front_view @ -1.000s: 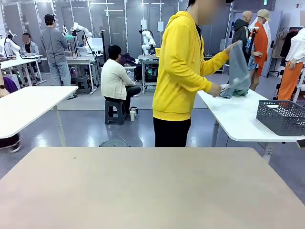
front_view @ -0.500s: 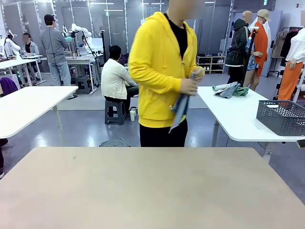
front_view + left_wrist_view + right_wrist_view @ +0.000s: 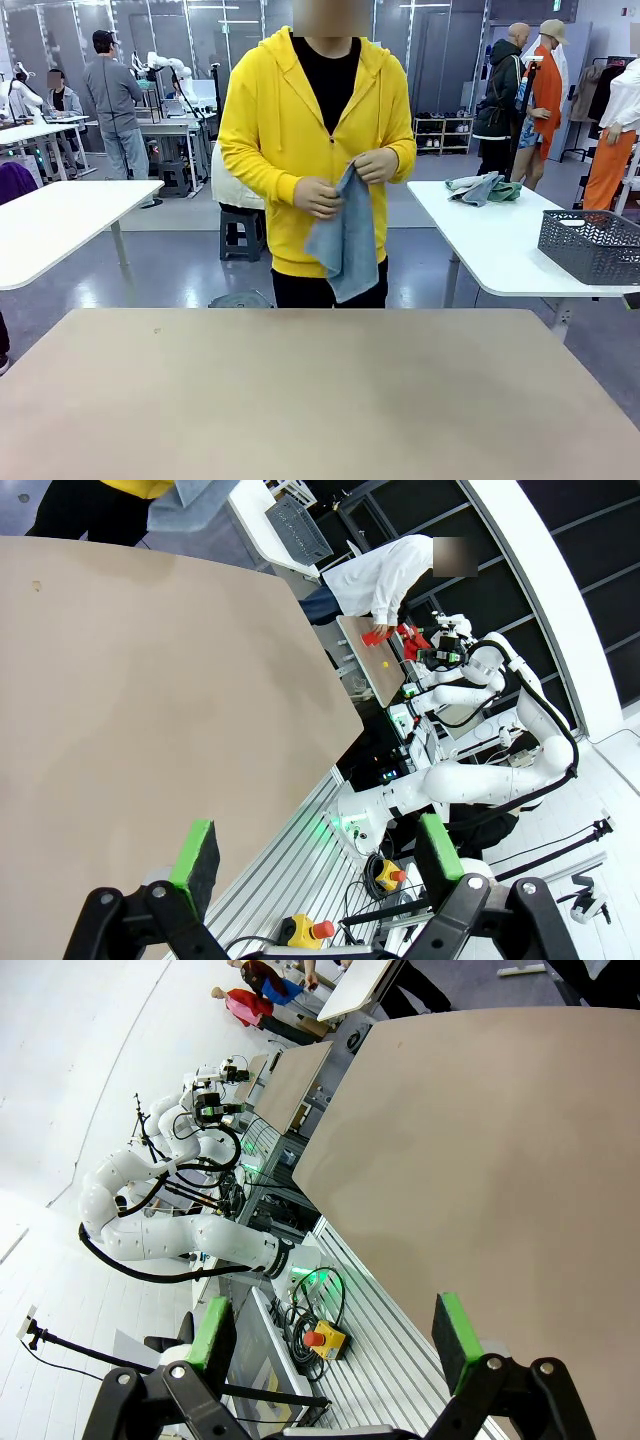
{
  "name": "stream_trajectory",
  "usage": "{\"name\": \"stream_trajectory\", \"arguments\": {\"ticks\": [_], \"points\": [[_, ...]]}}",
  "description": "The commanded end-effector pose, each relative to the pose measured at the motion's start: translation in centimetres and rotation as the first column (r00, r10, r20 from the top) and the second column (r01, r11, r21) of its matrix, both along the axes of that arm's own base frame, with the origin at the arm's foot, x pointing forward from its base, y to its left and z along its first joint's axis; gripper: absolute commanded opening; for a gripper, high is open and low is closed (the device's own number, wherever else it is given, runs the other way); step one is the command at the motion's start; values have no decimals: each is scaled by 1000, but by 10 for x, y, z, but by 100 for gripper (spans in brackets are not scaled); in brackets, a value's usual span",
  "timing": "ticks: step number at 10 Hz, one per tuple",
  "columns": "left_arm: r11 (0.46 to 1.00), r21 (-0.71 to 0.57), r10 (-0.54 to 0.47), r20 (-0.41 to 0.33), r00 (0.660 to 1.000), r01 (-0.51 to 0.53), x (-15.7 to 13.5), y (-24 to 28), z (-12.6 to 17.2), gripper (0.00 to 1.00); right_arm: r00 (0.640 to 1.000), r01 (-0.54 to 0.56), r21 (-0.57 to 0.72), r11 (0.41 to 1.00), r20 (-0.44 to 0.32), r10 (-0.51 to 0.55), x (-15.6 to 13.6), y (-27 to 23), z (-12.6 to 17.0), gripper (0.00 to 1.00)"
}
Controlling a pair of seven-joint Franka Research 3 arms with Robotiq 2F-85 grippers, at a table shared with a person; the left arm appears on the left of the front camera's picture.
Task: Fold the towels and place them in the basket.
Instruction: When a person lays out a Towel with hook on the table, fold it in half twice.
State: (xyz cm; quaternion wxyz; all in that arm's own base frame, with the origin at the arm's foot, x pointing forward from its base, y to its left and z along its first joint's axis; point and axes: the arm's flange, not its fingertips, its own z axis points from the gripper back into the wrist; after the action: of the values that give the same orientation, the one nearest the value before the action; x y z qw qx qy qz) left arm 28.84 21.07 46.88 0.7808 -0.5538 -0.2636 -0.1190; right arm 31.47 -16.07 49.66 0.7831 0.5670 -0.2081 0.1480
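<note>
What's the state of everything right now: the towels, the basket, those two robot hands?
Blue-grey towel: unfolded, hanging from the person's hands.
Other towels: crumpled in a pile on the white side table.
Basket: upright on that same table, apart from the pile.
Left hand: open, holding nothing.
Right hand: open, holding nothing.
</note>
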Motion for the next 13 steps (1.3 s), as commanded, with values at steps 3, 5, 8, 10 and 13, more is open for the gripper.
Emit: {"name": "stream_trajectory", "arguments": {"ticks": [3, 5, 8, 10, 13], "points": [[1000, -23, -2, 21, 1000, 3, 1, -1, 0, 100, 1000, -7, 8, 1000, 21, 7, 2, -1, 1, 100], [1000, -23, -2, 21, 1000, 3, 1, -1, 0, 100, 1000, -7, 8, 1000, 21, 7, 2, -1, 1, 100], [1000, -23, -2, 21, 1000, 3, 1, -1, 0, 100, 1000, -7, 8, 1000, 21, 7, 2, -1, 1, 100], [1000, -23, -2, 21, 1000, 3, 1, -1, 0, 100, 1000, -7, 8, 1000, 21, 7, 2, -1, 1, 100], [1000, -23, -2, 21, 1000, 3, 1, -1, 0, 100, 1000, -7, 8, 1000, 21, 7, 2, -1, 1, 100]]}}
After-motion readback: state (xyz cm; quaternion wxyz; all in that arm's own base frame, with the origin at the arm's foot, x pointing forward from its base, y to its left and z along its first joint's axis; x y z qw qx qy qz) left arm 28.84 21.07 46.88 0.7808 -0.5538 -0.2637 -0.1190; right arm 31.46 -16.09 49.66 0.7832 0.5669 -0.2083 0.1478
